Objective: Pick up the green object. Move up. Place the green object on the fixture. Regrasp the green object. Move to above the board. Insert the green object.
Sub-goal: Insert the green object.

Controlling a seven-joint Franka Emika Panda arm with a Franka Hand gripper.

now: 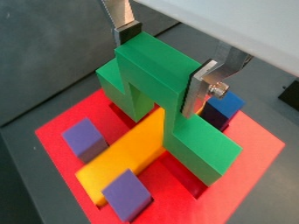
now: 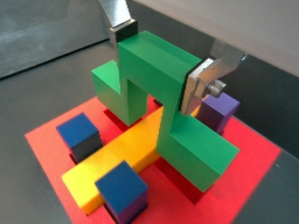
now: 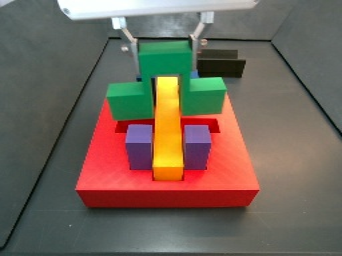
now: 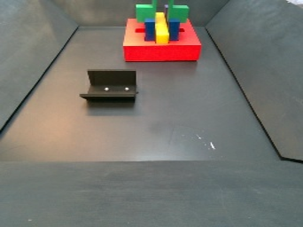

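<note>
Green object (image 1: 158, 83): smooth matte plastic, bridge shape w/ taller centre cube and two lower side cubes, sharp edges. It straddles the long yellow bar (image 1: 126, 150) crosswise; side cubes reach down at the cross slot of the board (image 1: 257, 166), one each side of the bar. Can't tell if fully seated.

Board: flat square red slab, slightly glossy, thick sides in a side view (image 3: 167, 190). Yellow bar runs along its middle, smooth, rectangular section. Purple blocks (image 1: 84, 138) flank the bar in a wrist view; toward the opposite end of the bar there are separate blue blocks (image 2: 79, 133). Small cubes, hard edges.

My gripper (image 1: 163, 54) sits over the board, jaws closed on the centre cube of the green object. Fingers (image 1: 201, 86) = flat silver plates w/ dark pads, pressed to opposite faces of the cube; opening equals cube width. Same grip in the opposite wrist cam (image 2: 162, 54). In a side view (image 3: 164, 38) the fingers come down each side of the green top.

Fixture (image 4: 110, 86): dark L-shaped bracket on base plate, matte, standing on the dark floor (image 4: 166, 133) well apart from the board (image 4: 162, 49). Nothing on it.
</note>
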